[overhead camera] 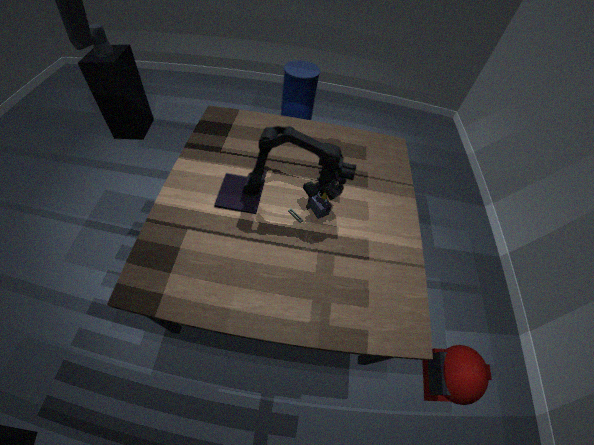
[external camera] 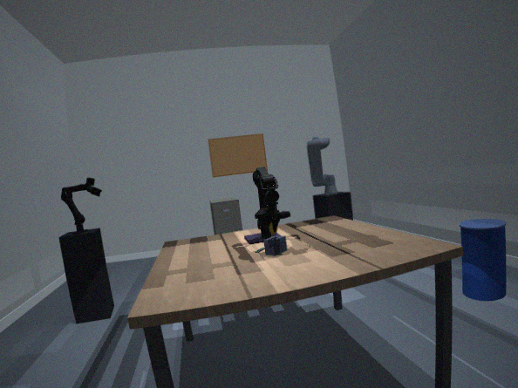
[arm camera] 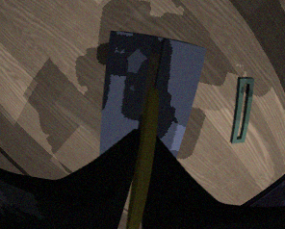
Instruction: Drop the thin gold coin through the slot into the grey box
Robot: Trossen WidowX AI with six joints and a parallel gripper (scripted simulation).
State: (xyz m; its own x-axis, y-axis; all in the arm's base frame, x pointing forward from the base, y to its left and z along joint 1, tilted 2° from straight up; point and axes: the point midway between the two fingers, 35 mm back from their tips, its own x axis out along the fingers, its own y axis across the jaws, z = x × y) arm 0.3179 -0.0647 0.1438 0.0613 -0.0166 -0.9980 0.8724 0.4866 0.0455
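My gripper is shut on the thin gold coin, which shows edge-on between the fingers. It holds the coin upright just above the grey box. In the wrist view the coin's edge runs in line with the dark slot in the lid. The dark-green holder lies empty on the table beside the box.
The arm's dark base plate sits left of the box on the wooden table. Around the table stand a blue barrel, a black pedestal and a red object on the floor.
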